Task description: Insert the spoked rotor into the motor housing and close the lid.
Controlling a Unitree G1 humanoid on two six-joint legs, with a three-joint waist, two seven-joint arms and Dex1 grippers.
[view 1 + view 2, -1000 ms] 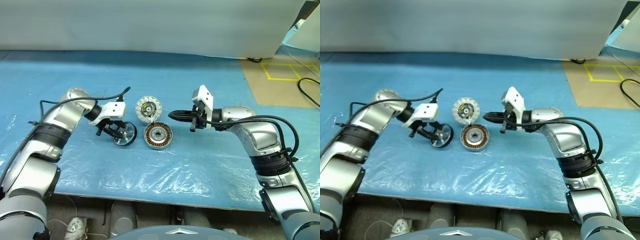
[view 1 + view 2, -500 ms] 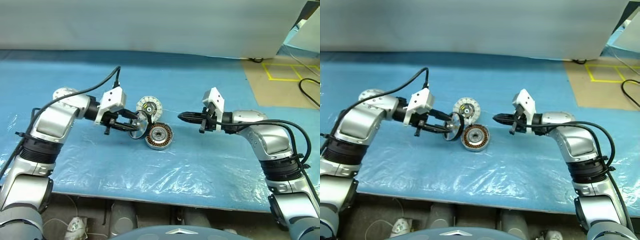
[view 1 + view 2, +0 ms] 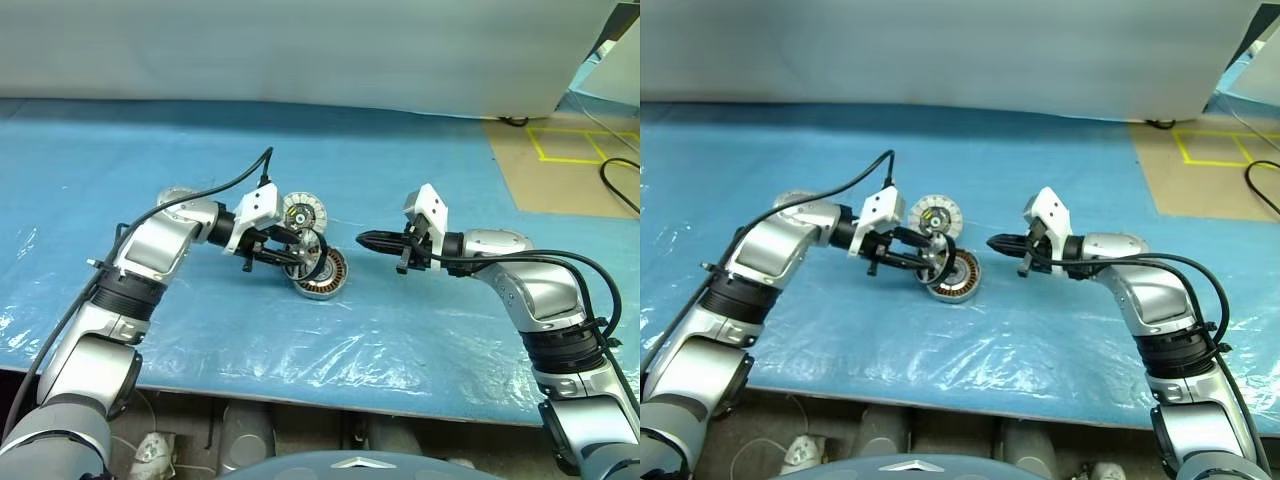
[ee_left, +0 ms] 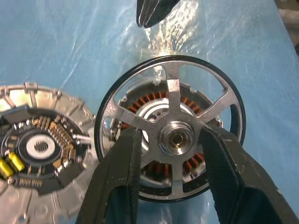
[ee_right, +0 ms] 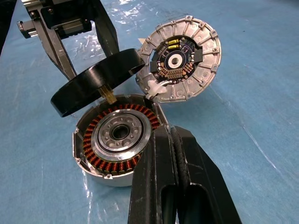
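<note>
My left gripper (image 4: 172, 135) is shut on the spoked rotor (image 4: 173, 88), one finger on each side of its silver hub. The rotor, a black rim with silver spokes, hangs tilted just above the motor housing (image 3: 322, 277). The housing's copper windings (image 4: 150, 99) show through the spokes. The lid (image 3: 303, 213) lies on the table just behind the housing, its segmented face with the dark centre up. My right gripper (image 3: 365, 240) is shut and empty. It points at the housing from the right, a short way off.
The parts rest on a table under a crinkled blue plastic sheet (image 3: 420, 330). Its front edge (image 3: 330, 398) runs close below the arms. At the far right lies a brown area of the table top with yellow tape (image 3: 560, 140). A pale wall (image 3: 300, 50) closes the back.
The left gripper has lifted the rotor off the table and carried it right, to just over the housing. The right gripper has drawn back slightly to the right.
</note>
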